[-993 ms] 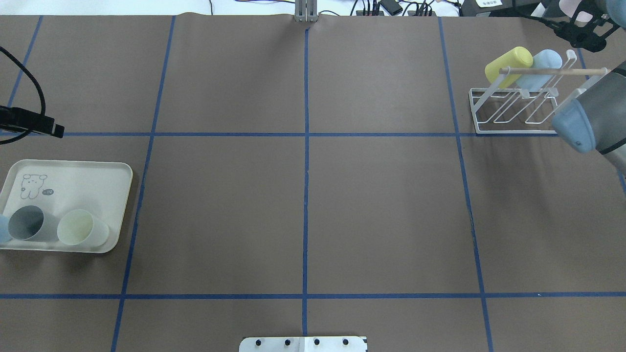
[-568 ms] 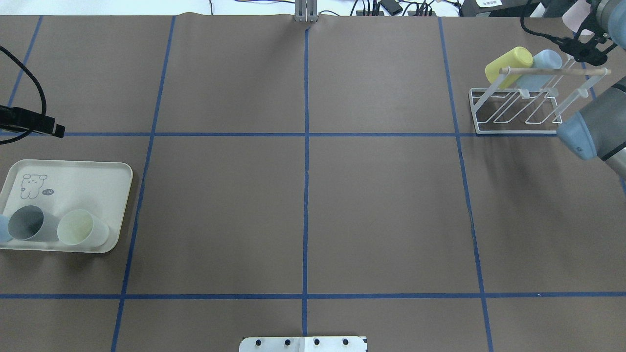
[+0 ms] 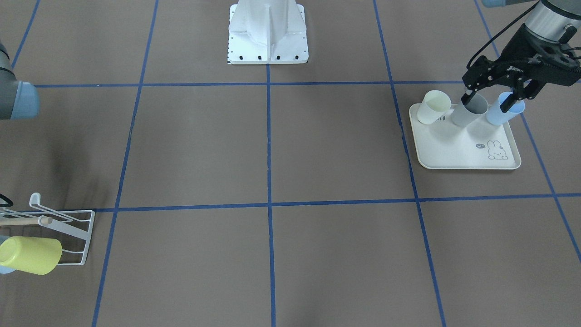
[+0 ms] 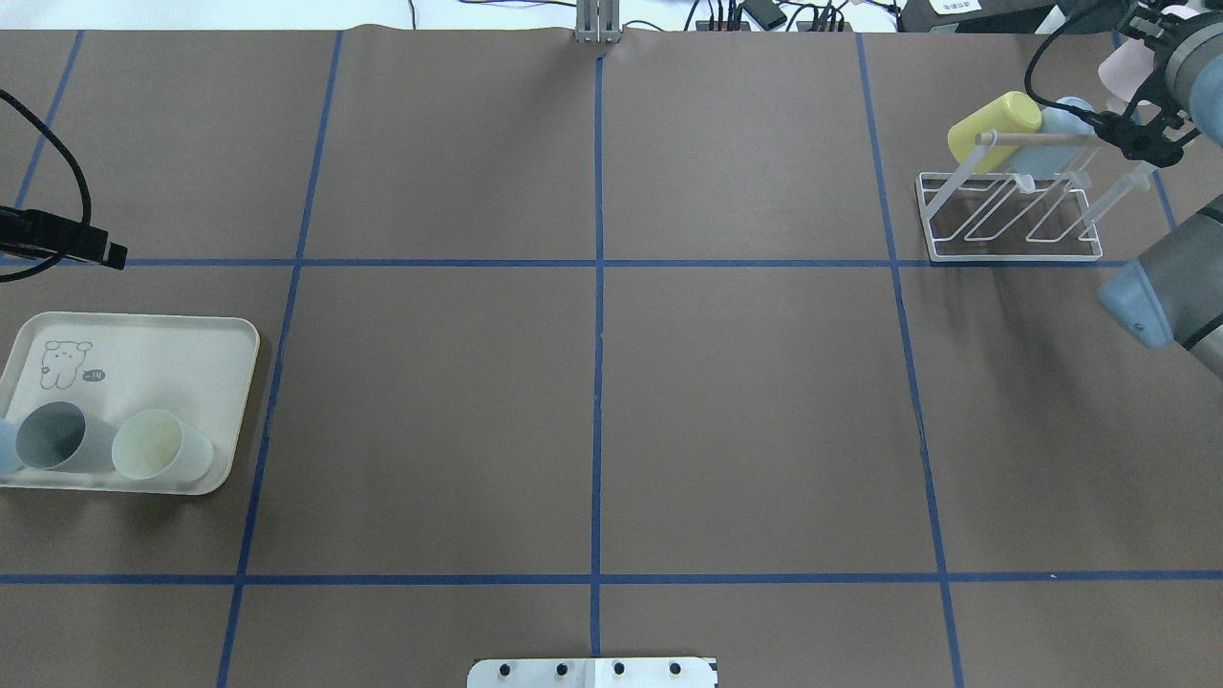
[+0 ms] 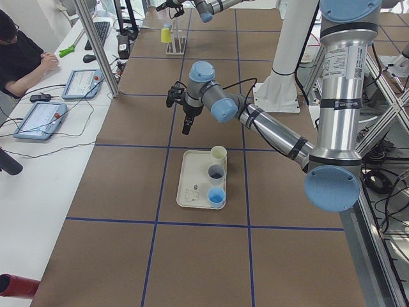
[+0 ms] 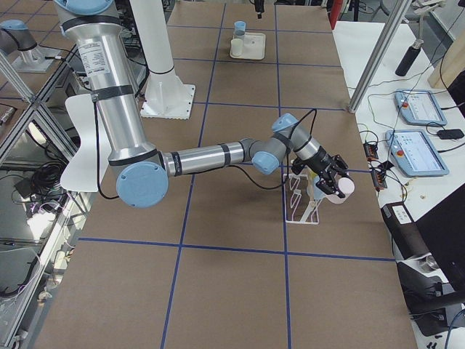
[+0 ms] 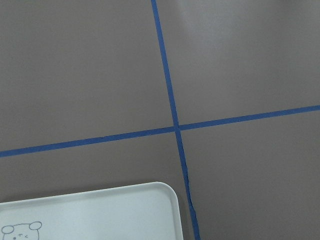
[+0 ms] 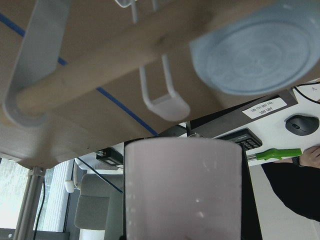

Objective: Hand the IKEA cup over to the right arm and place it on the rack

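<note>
**Pink cup at the rack, placing step in hand**

Your right gripper (image 6: 332,182) is clamped on the pale pink IKEA cup (image 8: 182,190), which is held in the air just beside the rack (image 4: 1013,258). The cup faces the rack's wooden rod (image 8: 125,55), with a bare white peg (image 8: 165,102) straight ahead and the light blue cup (image 8: 255,47) racked to one side, the yellow cup (image 4: 994,124) beyond it. I judge the hand-over done and only the placing left. Next, line the cup's mouth up with that bare peg and ease it on without nudging the rod or the blue cup, then let go. Your left gripper (image 3: 490,97), at the table's far end from the rack, hangs empty with fingers apart above the tray (image 3: 458,154).
</note>
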`<action>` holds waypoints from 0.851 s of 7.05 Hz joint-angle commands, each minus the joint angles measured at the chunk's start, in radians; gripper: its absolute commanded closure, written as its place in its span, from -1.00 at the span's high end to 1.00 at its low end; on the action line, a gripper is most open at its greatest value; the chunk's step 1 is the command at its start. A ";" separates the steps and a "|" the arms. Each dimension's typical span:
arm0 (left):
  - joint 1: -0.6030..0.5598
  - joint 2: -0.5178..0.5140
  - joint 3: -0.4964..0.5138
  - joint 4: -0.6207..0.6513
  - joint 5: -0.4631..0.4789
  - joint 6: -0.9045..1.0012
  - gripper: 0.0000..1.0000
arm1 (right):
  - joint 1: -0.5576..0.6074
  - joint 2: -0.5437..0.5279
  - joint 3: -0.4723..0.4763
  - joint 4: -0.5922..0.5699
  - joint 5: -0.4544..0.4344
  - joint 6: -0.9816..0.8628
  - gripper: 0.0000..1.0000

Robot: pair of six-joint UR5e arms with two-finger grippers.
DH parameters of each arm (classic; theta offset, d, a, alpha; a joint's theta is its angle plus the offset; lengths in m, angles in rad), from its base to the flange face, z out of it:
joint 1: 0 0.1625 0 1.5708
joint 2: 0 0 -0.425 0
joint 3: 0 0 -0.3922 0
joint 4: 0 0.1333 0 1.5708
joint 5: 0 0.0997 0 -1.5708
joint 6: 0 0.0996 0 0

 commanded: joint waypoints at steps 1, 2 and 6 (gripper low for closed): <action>0.000 0.000 0.003 0.000 -0.001 0.000 1.00 | -0.018 -0.019 -0.002 0.016 -0.022 0.015 -0.43; 0.000 -0.002 0.003 0.000 -0.001 0.000 1.00 | -0.023 -0.020 0.000 0.016 -0.040 0.014 -0.42; 0.000 -0.002 0.006 0.000 -0.001 0.002 1.00 | -0.052 -0.029 0.000 0.016 -0.086 0.015 -0.41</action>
